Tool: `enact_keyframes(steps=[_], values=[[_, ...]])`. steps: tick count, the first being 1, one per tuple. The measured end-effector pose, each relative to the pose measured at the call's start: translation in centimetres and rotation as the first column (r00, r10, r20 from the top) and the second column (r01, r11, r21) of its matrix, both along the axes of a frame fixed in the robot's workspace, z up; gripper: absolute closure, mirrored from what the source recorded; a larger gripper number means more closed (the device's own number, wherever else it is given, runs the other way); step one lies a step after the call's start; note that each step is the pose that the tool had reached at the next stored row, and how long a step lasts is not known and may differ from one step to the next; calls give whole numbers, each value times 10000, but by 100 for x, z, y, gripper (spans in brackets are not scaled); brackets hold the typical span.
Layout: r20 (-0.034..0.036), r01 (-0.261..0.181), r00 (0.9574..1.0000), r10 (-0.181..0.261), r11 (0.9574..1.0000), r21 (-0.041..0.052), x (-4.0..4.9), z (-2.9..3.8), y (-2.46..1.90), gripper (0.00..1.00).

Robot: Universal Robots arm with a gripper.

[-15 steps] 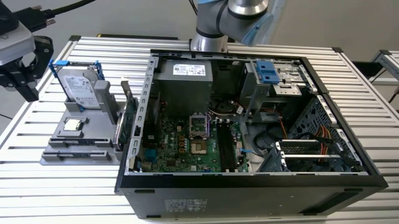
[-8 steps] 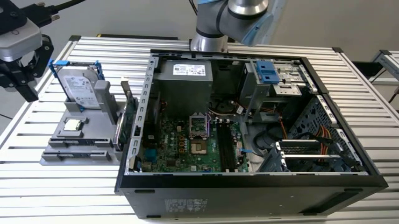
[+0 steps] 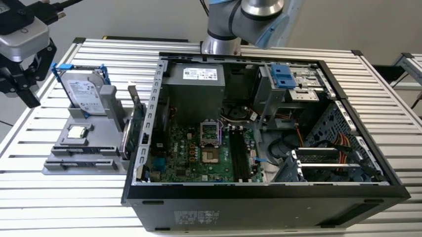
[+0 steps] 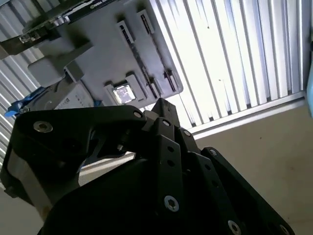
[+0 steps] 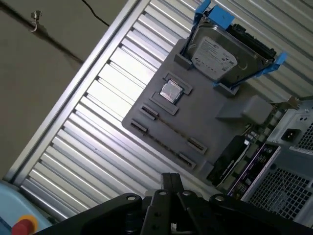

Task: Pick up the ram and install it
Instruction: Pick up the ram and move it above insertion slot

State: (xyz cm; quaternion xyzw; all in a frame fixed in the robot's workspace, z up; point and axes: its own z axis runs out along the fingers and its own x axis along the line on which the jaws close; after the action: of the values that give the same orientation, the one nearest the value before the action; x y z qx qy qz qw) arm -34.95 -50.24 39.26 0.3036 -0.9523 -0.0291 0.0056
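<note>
The ram (image 3: 131,129) is a thin dark green stick, one of two set in slots at the end of the grey holder (image 3: 79,165) away from the drive. In the exterior view my gripper (image 3: 20,96) hangs at the exterior view's far left, above the table and to the left of the holder. It is closed, holds nothing, and is well apart from the ram. In the first wrist view the holder (image 5: 205,122) lies ahead of the gripper's black linkage (image 5: 161,208). The motherboard's long dark memory slots (image 3: 238,153) lie inside the open case (image 3: 264,190).
On the holder stand a silver drive in a blue frame (image 3: 87,91) and a small square silver chip (image 3: 78,132). The slatted metal table (image 3: 66,207) carries everything. Cables, a power supply (image 3: 194,94) and a drive cage (image 3: 290,86) crowd the case.
</note>
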Motion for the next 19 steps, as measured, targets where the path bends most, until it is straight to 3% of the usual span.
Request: enact_keyframes(steps=[5, 11, 19], values=[[0, -514, 9987, 514, 9987, 0, -1, 0, 2, 100], [1, -1170, 9931, 1170, 9931, 1, 0, 0, 5, 100], [15, -2165, 9763, 2165, 9763, -2, -1, 0, 8, 100]])
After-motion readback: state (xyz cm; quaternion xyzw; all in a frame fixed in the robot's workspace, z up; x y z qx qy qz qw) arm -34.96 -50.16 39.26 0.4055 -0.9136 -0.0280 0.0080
